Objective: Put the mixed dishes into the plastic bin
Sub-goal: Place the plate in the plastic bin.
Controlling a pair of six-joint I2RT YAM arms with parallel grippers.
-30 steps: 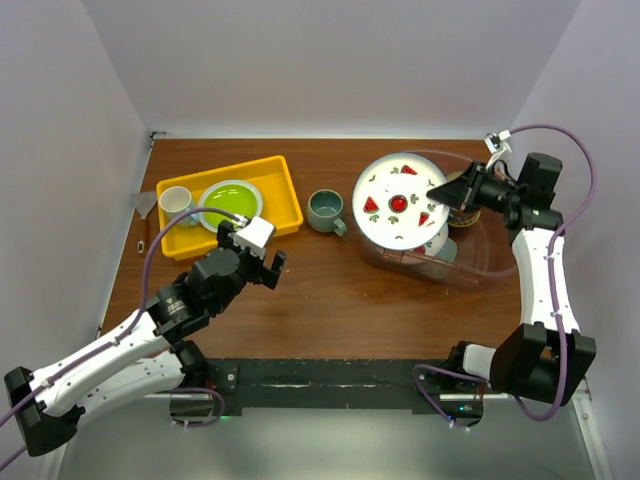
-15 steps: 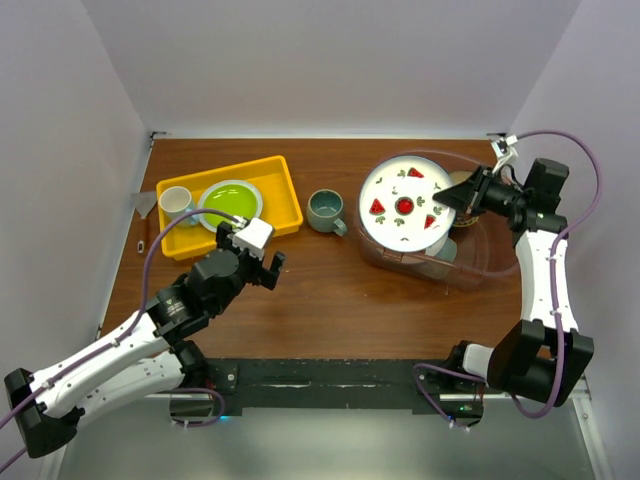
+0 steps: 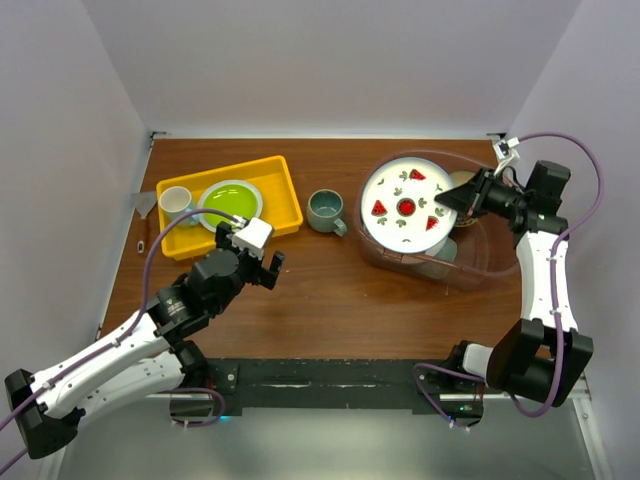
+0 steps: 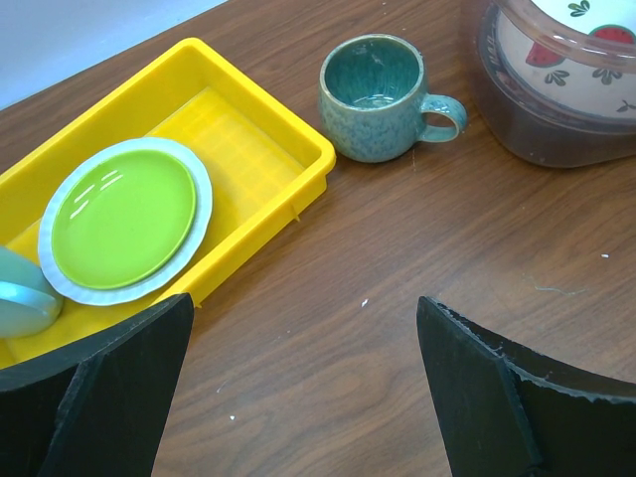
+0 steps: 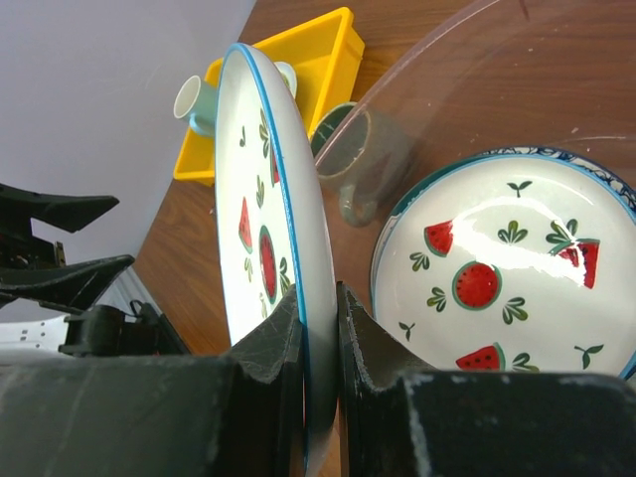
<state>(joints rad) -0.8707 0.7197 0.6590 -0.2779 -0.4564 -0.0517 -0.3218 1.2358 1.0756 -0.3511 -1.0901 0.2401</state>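
My right gripper (image 3: 447,198) is shut on the rim of a white plate with red watermelon marks (image 3: 405,205), holding it tilted over the plastic bin (image 3: 482,266). In the right wrist view the fingers (image 5: 281,333) pinch this plate (image 5: 260,189) edge-on. A second watermelon plate (image 5: 502,273) lies flat in the bin (image 5: 397,50) below. The grey-green mug (image 3: 325,210) stands upright on the table left of the bin. My left gripper (image 3: 262,262) is open and empty above bare wood, short of the mug (image 4: 376,94).
A shallow yellow tray (image 3: 280,180) at the back left holds a lime-green plate (image 3: 230,203) and a pale cup (image 3: 176,200). A small scraper-like tool (image 3: 146,212) lies left of it. White walls close in on three sides.
The right gripper has carried the watermelon plate slightly to the right, further over the bin. The left arm has not moved.
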